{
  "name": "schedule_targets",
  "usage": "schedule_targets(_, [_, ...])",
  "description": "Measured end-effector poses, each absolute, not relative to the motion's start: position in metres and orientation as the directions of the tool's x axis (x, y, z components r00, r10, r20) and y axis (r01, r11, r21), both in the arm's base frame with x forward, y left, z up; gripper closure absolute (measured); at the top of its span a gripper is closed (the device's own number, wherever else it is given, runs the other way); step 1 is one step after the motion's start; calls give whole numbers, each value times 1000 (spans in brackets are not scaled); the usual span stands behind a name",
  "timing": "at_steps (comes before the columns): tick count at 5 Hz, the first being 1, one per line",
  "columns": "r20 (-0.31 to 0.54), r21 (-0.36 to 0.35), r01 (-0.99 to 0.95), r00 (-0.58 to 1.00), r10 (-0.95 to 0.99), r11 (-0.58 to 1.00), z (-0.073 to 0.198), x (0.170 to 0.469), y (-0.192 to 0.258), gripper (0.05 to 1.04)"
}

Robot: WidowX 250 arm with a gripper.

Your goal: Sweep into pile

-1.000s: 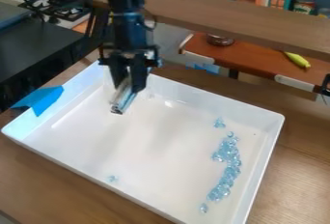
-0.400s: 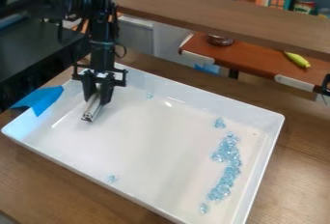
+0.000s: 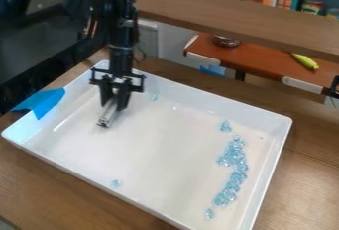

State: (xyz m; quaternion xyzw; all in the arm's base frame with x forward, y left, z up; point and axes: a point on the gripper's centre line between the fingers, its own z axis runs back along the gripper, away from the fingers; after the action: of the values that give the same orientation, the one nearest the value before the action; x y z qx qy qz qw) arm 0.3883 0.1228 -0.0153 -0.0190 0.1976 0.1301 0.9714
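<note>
The robot arm (image 3: pixel 122 33) is black, with blocky joints and a thin dark cable (image 3: pixel 142 53) curving alongside. Its black tool (image 3: pixel 113 106) has two fingers (plus a crosspiece with short upright ends).

Clear pale-blue bits (image 3: pixel 234 159): most in a long bent band near the white tray's (image 3: pixel 162 147) right wall, small clumps just off both ends. Strays near front and back walls. Silvery bar (image 3: pixel 108 114) in my pincer (image 3: pixel 114 103), slanting down, tray's left part.

From mid-floor in the white tray (image 3: pixel 149 149), I can pass toward nine o'clock; blue beads (image 3: pixel 233 160) block four o'clock, walls (image 3: pixel 228 106) all round.
</note>
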Motion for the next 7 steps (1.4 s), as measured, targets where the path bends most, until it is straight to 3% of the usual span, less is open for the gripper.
schedule_targets(4, [-438, -49, -129, 894, 95, 990, -17, 385, 2, 701])
schedule_targets(7, [-442, -104, -42, 897, -8, 994, 4, 388, -78, 701])
